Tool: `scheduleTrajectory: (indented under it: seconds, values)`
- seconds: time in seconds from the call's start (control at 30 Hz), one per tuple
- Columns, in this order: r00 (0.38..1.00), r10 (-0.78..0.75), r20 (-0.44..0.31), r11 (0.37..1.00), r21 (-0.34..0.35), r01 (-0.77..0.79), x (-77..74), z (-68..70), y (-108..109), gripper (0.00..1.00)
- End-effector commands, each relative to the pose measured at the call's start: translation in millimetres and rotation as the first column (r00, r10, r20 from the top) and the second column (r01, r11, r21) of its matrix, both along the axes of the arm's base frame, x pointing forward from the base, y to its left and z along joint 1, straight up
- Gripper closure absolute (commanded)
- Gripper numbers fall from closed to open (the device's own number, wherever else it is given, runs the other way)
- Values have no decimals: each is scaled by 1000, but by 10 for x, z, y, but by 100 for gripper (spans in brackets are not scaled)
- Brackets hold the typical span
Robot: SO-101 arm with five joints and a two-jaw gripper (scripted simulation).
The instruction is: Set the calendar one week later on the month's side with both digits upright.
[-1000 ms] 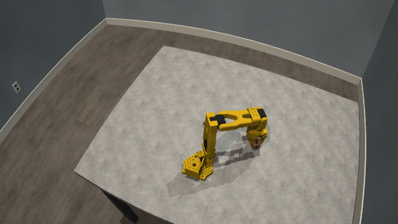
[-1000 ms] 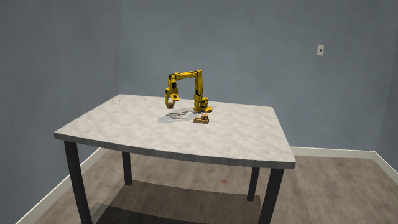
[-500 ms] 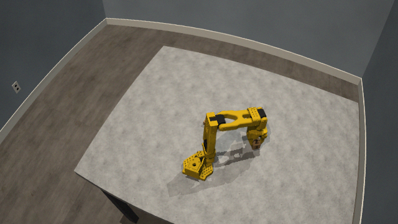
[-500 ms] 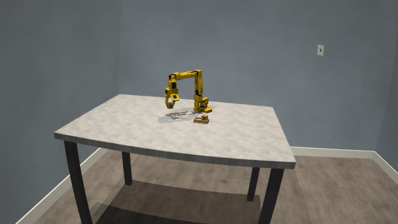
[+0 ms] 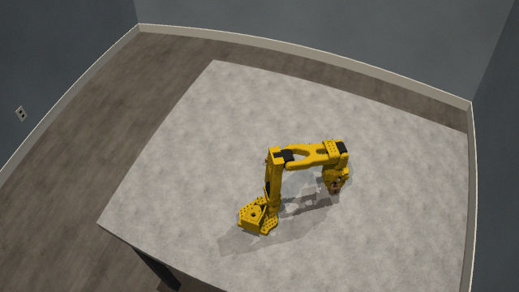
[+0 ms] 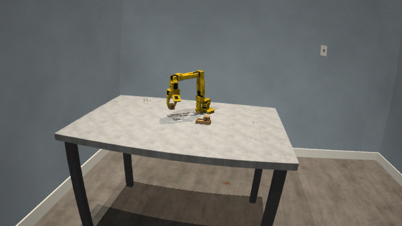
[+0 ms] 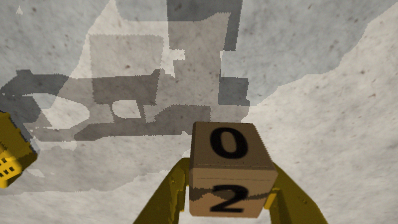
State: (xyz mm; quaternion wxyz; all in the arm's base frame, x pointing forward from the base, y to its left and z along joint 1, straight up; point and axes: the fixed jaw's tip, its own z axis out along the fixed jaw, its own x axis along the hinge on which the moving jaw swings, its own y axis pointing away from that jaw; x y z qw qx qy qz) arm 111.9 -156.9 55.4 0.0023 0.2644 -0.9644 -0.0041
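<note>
My gripper (image 7: 227,202) is shut on a wooden date cube (image 7: 231,167). The cube's top face shows a 2 and the side face toward the wrist camera shows a 0. I hold it a little above the bare table top, off to one side of the arm's base (image 5: 257,216). The gripper with the cube also shows in the top view (image 5: 334,187) and in the exterior view (image 6: 171,107). The wooden tray (image 6: 203,121) lies flat on the table in front of the base, with the other cube (image 6: 206,118) standing in it. Its digit is too small to read. In the top view the arm hides the tray.
The arm's shadow falls on the table under the gripper. The table edges are far from the gripper on all sides. A yellow part of the arm (image 7: 10,155) shows at the left edge of the wrist view.
</note>
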Motion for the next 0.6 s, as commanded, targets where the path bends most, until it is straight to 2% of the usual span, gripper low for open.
scheduleTrajectory:
  seconds: [0.0, 0.57]
  values:
    - [999, -8, 35, 999, -47, 10, 32, 74, -76, 100]
    - [999, -8, 35, 999, -47, 10, 33, 13, -79, 100]
